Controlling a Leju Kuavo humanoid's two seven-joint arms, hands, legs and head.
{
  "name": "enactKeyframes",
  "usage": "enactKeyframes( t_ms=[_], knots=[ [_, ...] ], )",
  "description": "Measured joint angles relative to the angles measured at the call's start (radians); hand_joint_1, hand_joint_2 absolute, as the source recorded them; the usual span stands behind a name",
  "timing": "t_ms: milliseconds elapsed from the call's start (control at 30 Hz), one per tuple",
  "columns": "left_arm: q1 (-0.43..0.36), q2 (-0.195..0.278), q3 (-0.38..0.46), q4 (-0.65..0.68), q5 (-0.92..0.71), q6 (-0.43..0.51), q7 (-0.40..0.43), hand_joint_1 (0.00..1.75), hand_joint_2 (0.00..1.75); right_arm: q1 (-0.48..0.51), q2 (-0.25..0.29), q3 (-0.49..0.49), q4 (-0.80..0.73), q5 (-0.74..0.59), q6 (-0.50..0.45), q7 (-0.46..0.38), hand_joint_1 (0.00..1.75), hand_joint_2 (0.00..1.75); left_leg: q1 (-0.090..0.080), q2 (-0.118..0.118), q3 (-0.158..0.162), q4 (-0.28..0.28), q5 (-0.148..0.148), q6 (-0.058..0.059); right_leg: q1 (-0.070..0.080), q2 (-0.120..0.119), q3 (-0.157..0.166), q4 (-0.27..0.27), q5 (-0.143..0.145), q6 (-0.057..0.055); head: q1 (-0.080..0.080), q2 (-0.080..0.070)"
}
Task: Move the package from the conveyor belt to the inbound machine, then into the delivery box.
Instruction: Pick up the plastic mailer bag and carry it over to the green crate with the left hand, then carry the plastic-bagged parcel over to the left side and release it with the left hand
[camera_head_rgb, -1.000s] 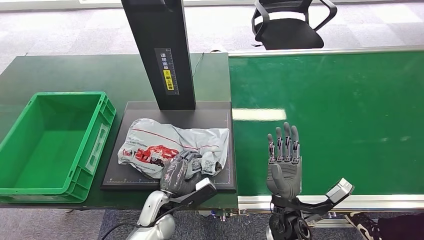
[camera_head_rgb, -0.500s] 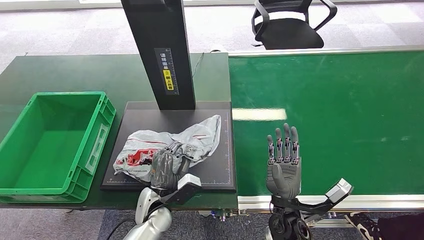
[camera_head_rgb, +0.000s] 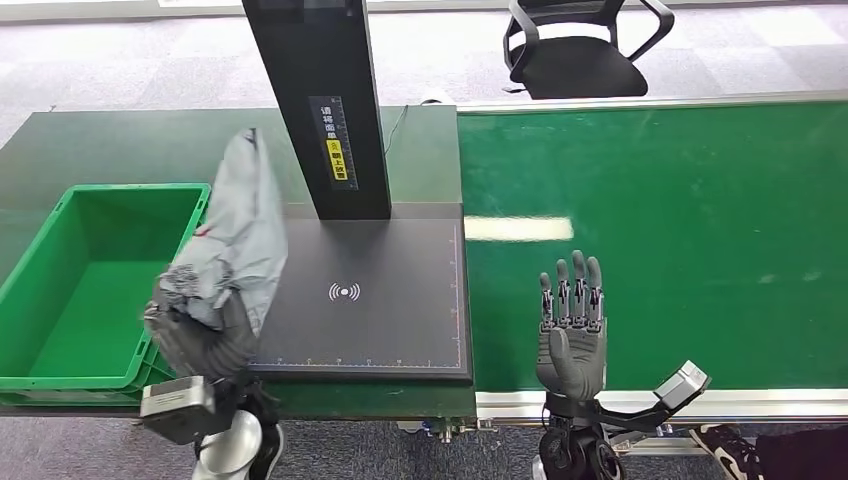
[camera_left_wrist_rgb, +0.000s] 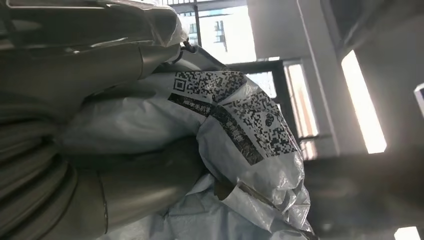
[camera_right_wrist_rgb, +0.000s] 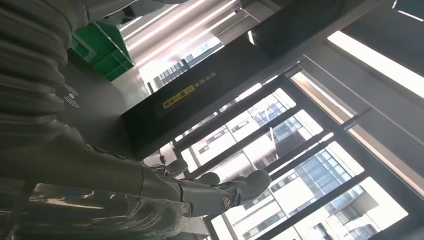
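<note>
My left hand (camera_head_rgb: 200, 340) grips the grey plastic package (camera_head_rgb: 240, 225) and holds it up on end over the near right rim of the green delivery box (camera_head_rgb: 60, 375). In the left wrist view the package (camera_left_wrist_rgb: 235, 125) shows its black code labels, pressed against my left hand (camera_left_wrist_rgb: 75, 125). The black pad of the inbound machine (camera_head_rgb: 400, 300) lies bare with a white signal mark. My right hand (camera_head_rgb: 572, 335) stands upright over the near edge of the green conveyor belt (camera_head_rgb: 680, 220), fingers straight and apart, holding nothing. The right wrist view shows that hand (camera_right_wrist_rgb: 165, 192) empty.
The machine's black column (camera_head_rgb: 320, 100) rises behind the pad, close to the lifted package. A dark green table (camera_head_rgb: 130, 145) carries the box and the machine. A black office chair (camera_head_rgb: 575, 45) stands beyond the belt. The belt's metal rail (camera_head_rgb: 760, 402) runs along its near edge.
My left hand has lifted the package off the machine's pad and carried it left to the box's rim, tipping it upright. The right hand has stayed where it was.
</note>
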Motion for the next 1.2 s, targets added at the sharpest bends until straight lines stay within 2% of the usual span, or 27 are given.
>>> enactKeyframes(
  t_ms=[200, 333, 433, 600, 767, 967, 1067, 1100, 1200],
  knots=[
    [0.004, 0.047, 0.027, -0.199, 0.086, -0.004, 0.000, 1.71, 1.75, -0.005, 0.000, -0.007, 0.012, -0.006, 0.009, -0.003, 0.00, 1.75, 0.000, 0.000, 0.000, 0.000, 0.000, 0.000, 0.000, 0.000, 0.001, 0.000, 0.000, 0.000, 0.000, 0.000],
    [-0.008, 0.069, 0.082, -0.228, 0.109, -0.024, 0.000, 1.71, 1.75, -0.020, 0.003, -0.012, 0.023, -0.008, 0.018, 0.006, 0.00, 1.75, 0.000, 0.000, 0.001, 0.000, 0.000, 0.000, 0.000, 0.000, 0.001, 0.000, 0.000, 0.000, 0.000, 0.000],
    [-0.037, 0.079, 0.147, -0.199, 0.135, -0.062, 0.000, 1.71, 1.75, -0.036, 0.005, -0.016, 0.037, -0.008, 0.027, 0.010, 0.00, 1.75, 0.000, -0.001, 0.001, 0.000, 0.001, 0.000, 0.000, 0.000, 0.001, 0.000, 0.000, 0.000, 0.000, 0.000],
    [-0.164, 0.101, 0.293, -0.004, 0.130, -0.157, 0.002, 1.70, 1.75, -0.067, 0.007, -0.018, 0.070, -0.004, 0.043, 0.013, 0.00, 1.75, 0.000, 0.000, 0.001, 0.000, 0.002, 0.000, 0.000, 0.000, 0.001, 0.000, 0.001, 0.000, 0.000, 0.000],
    [-0.327, 0.130, 0.415, 0.261, 0.024, -0.177, 0.029, 1.71, 1.75, -0.079, 0.011, -0.019, 0.093, -0.001, 0.047, 0.013, 0.00, 1.75, 0.000, -0.001, 0.001, 0.000, 0.003, 0.000, 0.000, 0.000, 0.001, 0.001, 0.001, 0.000, 0.000, 0.000],
    [-0.495, 0.161, 0.482, 0.534, -0.061, -0.171, 0.061, 1.70, 1.75, -0.080, 0.014, -0.021, 0.108, 0.000, 0.053, 0.017, 0.00, 1.75, 0.000, 0.000, 0.001, 0.000, 0.003, 0.000, 0.000, 0.000, 0.000, 0.001, 0.001, 0.000, 0.000, 0.000],
    [-0.558, 0.176, 0.490, 0.642, -0.095, -0.161, 0.082, 1.61, 1.75, -0.079, 0.014, -0.022, 0.111, 0.001, 0.057, 0.019, 0.00, 1.75, 0.000, 0.000, 0.000, 0.000, 0.003, 0.000, 0.000, 0.000, 0.000, 0.001, 0.001, 0.000, 0.000, 0.000],
    [-0.574, 0.180, 0.491, 0.672, -0.105, -0.159, 0.087, 1.34, 1.75, -0.079, 0.014, -0.023, 0.112, 0.001, 0.058, 0.020, 0.00, 1.75, 0.000, 0.000, 0.000, 0.000, 0.003, 0.000, 0.000, 0.000, 0.000, 0.001, 0.001, 0.000, 0.000, 0.000],
    [-0.604, 0.190, 0.493, 0.742, -0.125, -0.157, 0.099, 0.17, 1.75, -0.080, 0.014, -0.026, 0.117, 0.002, 0.061, 0.023, 0.00, 1.75, 0.000, 0.000, 0.000, 0.000, 0.003, 0.000, 0.000, 0.000, 0.000, 0.001, 0.001, 0.000, 0.000, 0.000]
  ],
)
